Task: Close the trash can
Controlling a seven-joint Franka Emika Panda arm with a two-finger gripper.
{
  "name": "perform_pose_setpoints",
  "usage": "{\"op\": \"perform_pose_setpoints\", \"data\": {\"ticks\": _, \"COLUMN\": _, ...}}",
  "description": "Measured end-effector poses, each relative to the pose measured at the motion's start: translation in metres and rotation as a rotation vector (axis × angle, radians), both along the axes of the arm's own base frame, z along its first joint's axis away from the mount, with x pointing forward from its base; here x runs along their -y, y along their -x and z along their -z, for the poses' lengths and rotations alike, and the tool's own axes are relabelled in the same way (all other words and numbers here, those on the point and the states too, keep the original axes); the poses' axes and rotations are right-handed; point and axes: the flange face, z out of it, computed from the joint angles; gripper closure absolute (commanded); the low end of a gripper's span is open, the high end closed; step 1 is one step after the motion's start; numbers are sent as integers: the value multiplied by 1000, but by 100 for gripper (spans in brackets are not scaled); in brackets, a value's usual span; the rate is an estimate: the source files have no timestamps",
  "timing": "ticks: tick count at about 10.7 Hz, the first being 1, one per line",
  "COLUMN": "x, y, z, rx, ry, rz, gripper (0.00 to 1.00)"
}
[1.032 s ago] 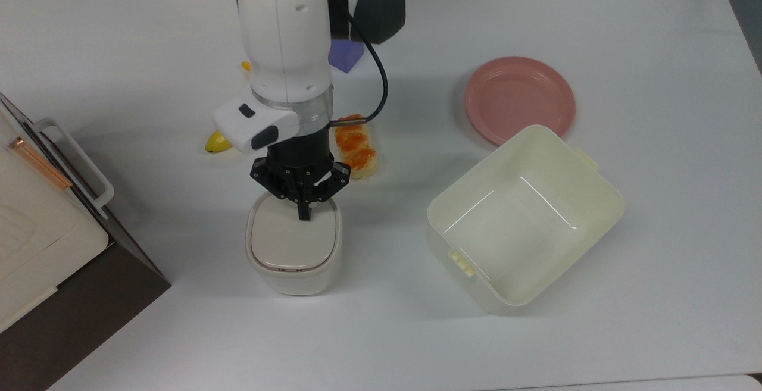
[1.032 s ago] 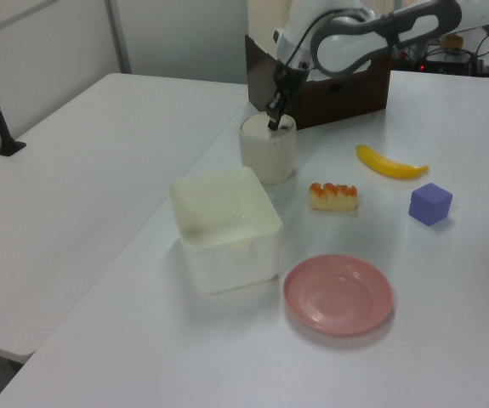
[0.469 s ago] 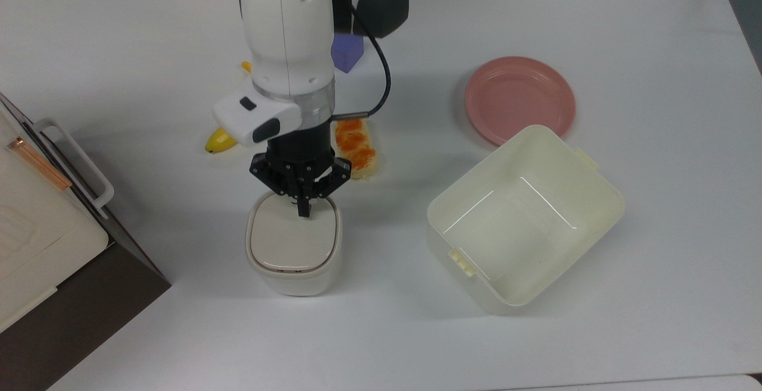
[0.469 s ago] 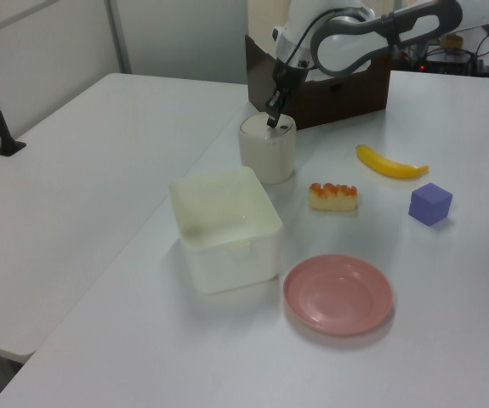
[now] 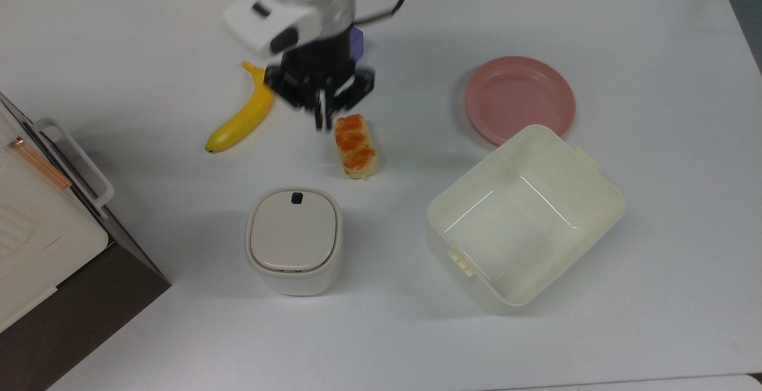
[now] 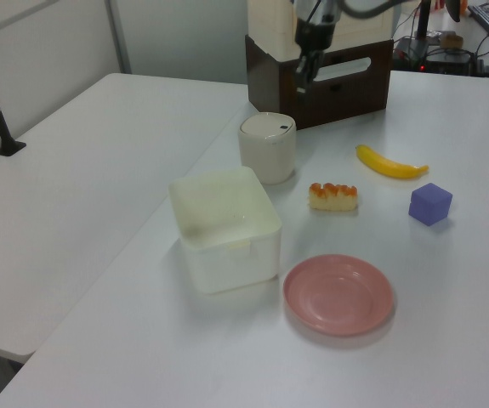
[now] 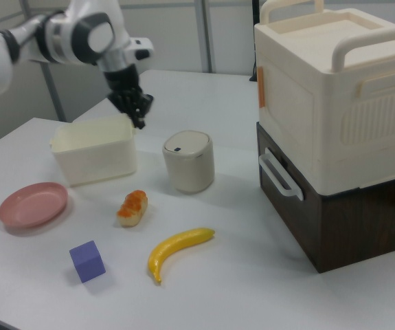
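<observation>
Lid sitting flat on the trash can, lower left of centre in the top view, since closing looks finished; the gripper is hanging slightly open and empty above the counter, upper centre.

Lab or office room, white tables pushed together, partition panels, cables and electronics behind.

Bright even light, soft shadows (arm blurred)
</observation>
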Motion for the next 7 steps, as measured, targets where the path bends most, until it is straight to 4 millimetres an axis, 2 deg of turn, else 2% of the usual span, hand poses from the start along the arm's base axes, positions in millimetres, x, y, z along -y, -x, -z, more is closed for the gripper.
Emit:
{"op": "perform_pose_setpoints", "data": {"ticks": 1, "x": -10, "y": 19, "z": -15, "rx": -53, "ry": 0, "rz": -16, "gripper": 0}}
{"op": "perform_pose_setpoints", "data": {"ticks": 3, "x": -29, "y": 57, "z": -36, "rx": -117, "ry": -4, "rz": -48, "gripper": 0}}
{"op": "perform_pose_setpoints", "data": {"ticks": 4, "x": -35, "y": 71, "z": -40, "rx": -128, "ry": -6, "rz": -58, "gripper": 0}}
{"op": "perform_pose_setpoints", "data": {"ticks": 6, "x": -36, "y": 87, "z": -41, "rx": -146, "ry": -47, "rz": -51, "gripper": 0}}
{"op": "perform_pose_setpoints", "data": {"ticks": 7, "x": -29, "y": 89, "z": -40, "rx": -160, "ry": -57, "rz": -37, "gripper": 0}}
